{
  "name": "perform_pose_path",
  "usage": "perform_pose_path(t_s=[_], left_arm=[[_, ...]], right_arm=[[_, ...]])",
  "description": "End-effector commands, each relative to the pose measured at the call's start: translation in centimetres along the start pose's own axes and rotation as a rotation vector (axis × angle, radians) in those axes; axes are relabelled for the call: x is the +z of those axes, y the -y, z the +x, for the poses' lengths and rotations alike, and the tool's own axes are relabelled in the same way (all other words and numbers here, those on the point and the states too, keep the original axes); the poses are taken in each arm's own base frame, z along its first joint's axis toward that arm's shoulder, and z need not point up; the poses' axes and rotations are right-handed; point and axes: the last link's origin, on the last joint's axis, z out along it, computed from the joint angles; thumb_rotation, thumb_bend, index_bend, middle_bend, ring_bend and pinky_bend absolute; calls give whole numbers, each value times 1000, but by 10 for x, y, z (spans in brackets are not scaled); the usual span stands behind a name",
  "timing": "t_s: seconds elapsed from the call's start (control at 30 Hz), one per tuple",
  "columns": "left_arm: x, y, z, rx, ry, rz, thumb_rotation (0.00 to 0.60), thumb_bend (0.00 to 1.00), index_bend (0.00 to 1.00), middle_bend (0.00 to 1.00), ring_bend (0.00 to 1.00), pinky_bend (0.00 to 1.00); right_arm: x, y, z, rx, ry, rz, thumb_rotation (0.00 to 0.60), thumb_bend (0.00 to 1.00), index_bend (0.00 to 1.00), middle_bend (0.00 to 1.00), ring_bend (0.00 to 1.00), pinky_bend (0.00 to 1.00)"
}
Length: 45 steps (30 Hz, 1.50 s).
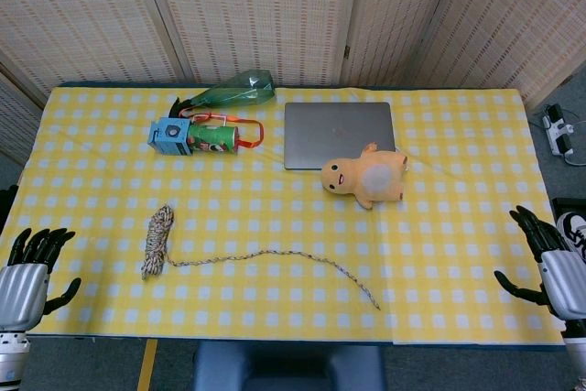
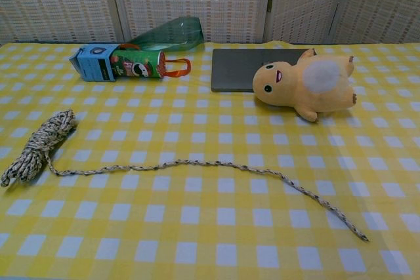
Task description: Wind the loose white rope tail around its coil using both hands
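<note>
The white speckled rope coil (image 1: 157,240) (image 2: 38,144) lies on the yellow checked tablecloth, left of centre. Its loose tail (image 1: 275,260) (image 2: 216,170) trails rightward across the cloth and ends near the front edge. My left hand (image 1: 29,279) hovers at the table's left front corner, fingers spread, holding nothing, well left of the coil. At the right front edge my right hand (image 1: 548,263) is likewise spread and empty, far from the tail's end. The chest view shows neither hand.
A yellow plush toy (image 1: 366,176) (image 2: 303,84) lies beside a grey laptop (image 1: 338,132) (image 2: 252,69) at the back centre. A green chip can (image 1: 201,136) (image 2: 121,62) with a blue box and a green bottle (image 1: 236,92) sit back left.
</note>
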Motion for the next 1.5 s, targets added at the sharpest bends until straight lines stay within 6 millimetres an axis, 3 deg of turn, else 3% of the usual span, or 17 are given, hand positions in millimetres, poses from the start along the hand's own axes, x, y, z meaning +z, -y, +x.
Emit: perform_pose_path(t_s=[0.03,0.43,0.63,0.87,1.07,1.2,1.5], left_arm=[[1,-1,-2,2,7,-2,600,324,210,189,139,18],[10,-9,0,0,4,-32,600,324,210,189,145,31],[29,-24,1,-31,7,-110,600,324,209,189,158,52],[60,-56,-4,-53,46,-214,600,277,182,189,157,53],[84,-87,-21,-57,112,-293,600,229,107,184,131,48],[98,-103,-39,-46,169,-312,600,209,59,110,70,26],[111,-131,-77,1,224,-298,600,209,31,79,28,10]], right_arm=[[2,1,-2,1,6,3,600,289,0,76,182,105],[5,1,2,-5,-8,3,600,289,0,76,183,105],[3,-1,6,-8,-19,4,600,290,0,76,183,105],[2,-1,9,-11,-24,9,600,289,0,76,181,105],[1,-1,9,-13,-25,8,600,289,0,76,180,105],[1,-1,8,-11,-21,7,600,289,0,76,179,105],[4,-2,5,-8,-8,7,600,289,0,76,180,106]])
